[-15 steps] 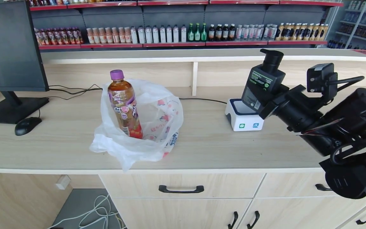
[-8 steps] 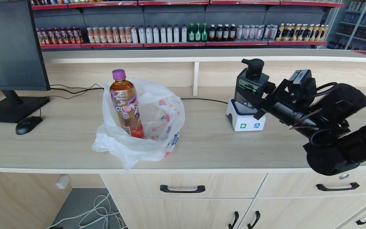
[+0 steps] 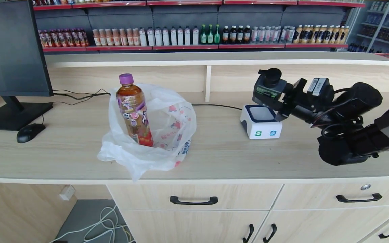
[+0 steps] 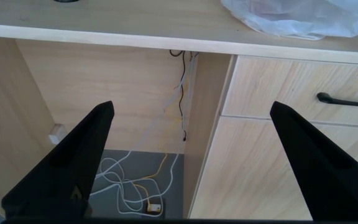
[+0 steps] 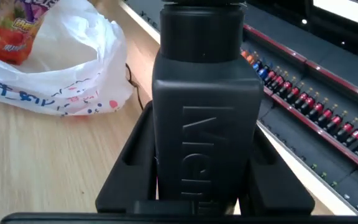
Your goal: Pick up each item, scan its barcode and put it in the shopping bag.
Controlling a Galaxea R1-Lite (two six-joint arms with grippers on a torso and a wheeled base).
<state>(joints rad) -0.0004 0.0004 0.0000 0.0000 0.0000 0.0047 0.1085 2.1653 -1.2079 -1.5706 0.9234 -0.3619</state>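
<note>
Dark pump bottle [image 3: 268, 88] is held in the right gripper [image 3: 286, 101], jaws clamped on its body from both sides. It's tipped over, close above the white scanner [image 3: 261, 125], prob so the barcode side can be faced to the scan window. Contact w/ the scanner can't be made out. Shopping bag [image 3: 167, 135] is left slumped open on the counter [image 3: 221, 155], near the scanner, so an easy drop-in is allowed. A tea bottle [image 3: 132, 108] is already stood in it, leaning. Left gripper [image 4: 191, 109] is parked low by the cabinet front, jaws apart, nothing held, presumably kept out of the way.
</note>
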